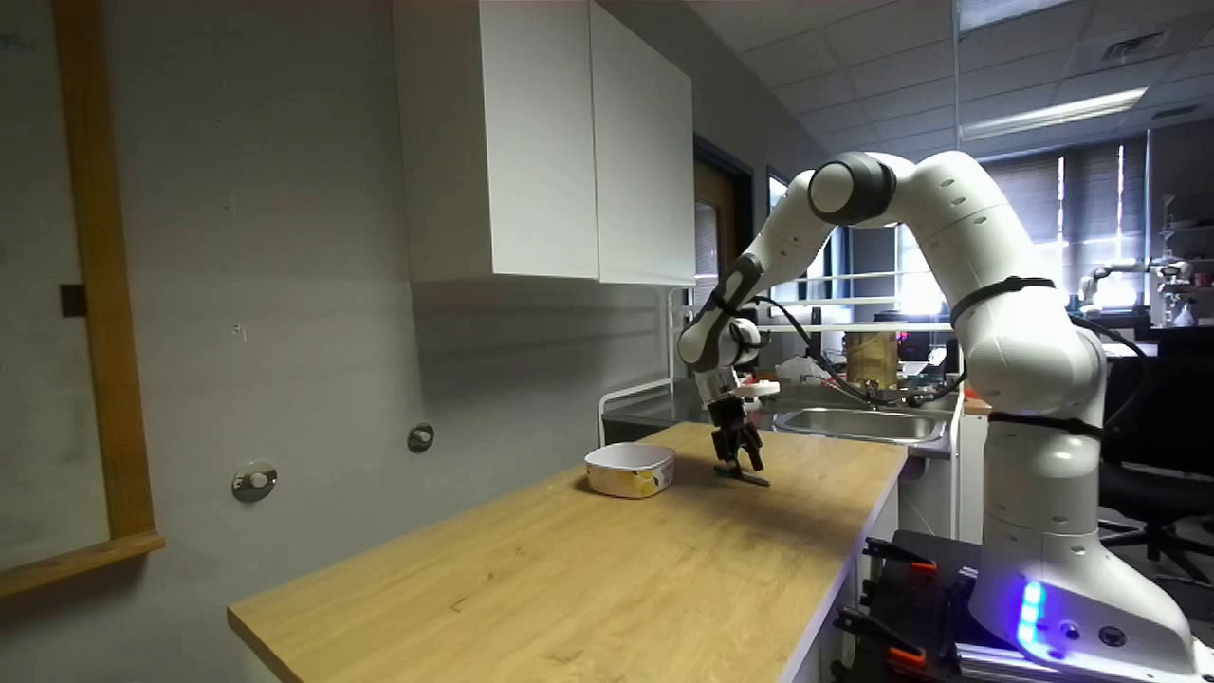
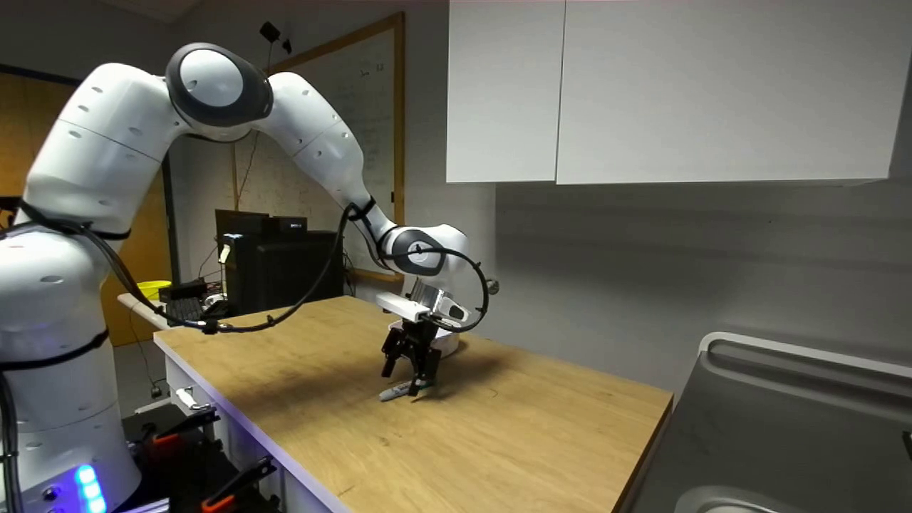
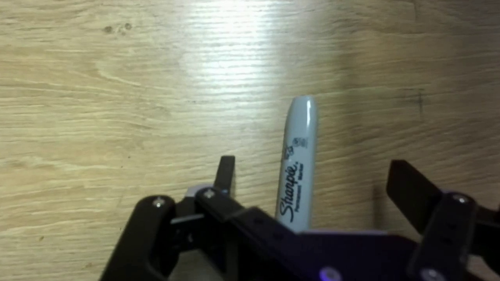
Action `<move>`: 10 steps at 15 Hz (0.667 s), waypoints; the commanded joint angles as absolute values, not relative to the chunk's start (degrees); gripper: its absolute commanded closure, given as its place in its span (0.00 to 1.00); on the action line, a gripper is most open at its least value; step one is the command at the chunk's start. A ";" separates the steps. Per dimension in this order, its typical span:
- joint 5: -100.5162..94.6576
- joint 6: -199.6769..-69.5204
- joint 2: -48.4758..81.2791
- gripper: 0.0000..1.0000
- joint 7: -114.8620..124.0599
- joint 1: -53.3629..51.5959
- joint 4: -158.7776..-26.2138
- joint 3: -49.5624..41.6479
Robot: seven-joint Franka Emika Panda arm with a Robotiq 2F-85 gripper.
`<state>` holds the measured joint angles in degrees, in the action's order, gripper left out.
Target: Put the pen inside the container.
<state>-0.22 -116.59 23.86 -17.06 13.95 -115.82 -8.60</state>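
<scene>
The pen is a grey Sharpie marker (image 3: 297, 164) lying flat on the wooden counter. It also shows in both exterior views, as a short dark stick (image 1: 755, 478) and as a grey stick (image 2: 394, 393). My gripper (image 3: 312, 160) is open, with one finger on each side of the pen and gaps between. Its fingers (image 1: 743, 465) point down close to the counter, also seen in an exterior view (image 2: 400, 381). The pen's lower end is hidden behind the gripper in the wrist view. The container (image 1: 631, 482), a low white dish with yellow patterning, stands beside the gripper; it is partly hidden behind it (image 2: 449, 342).
The wooden counter (image 1: 531, 569) runs along a grey wall, with white cabinets (image 1: 541, 142) above. A metal sink (image 1: 858, 424) and a dark worktop (image 2: 805, 427) adjoin its end. Black clamps (image 1: 882, 631) sit by the robot base. A cable (image 2: 285, 313) hangs from the arm.
</scene>
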 commanded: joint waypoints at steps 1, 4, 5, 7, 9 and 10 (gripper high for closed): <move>-0.99 -116.92 25.65 0.25 -17.27 14.45 -114.49 -8.41; -1.32 -117.06 25.57 0.48 -17.32 14.53 -114.40 -8.50; -1.46 -117.02 25.49 0.55 -17.28 14.57 -114.26 -8.56; -1.65 -116.94 25.38 0.70 -17.23 14.74 -114.06 -8.63; -1.76 -116.86 25.21 0.86 -17.16 14.90 -114.02 -8.69; -1.76 -116.81 25.14 0.93 -17.19 14.95 -114.02 -8.70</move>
<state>-0.98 -116.90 24.66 -17.10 14.68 -114.61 -8.80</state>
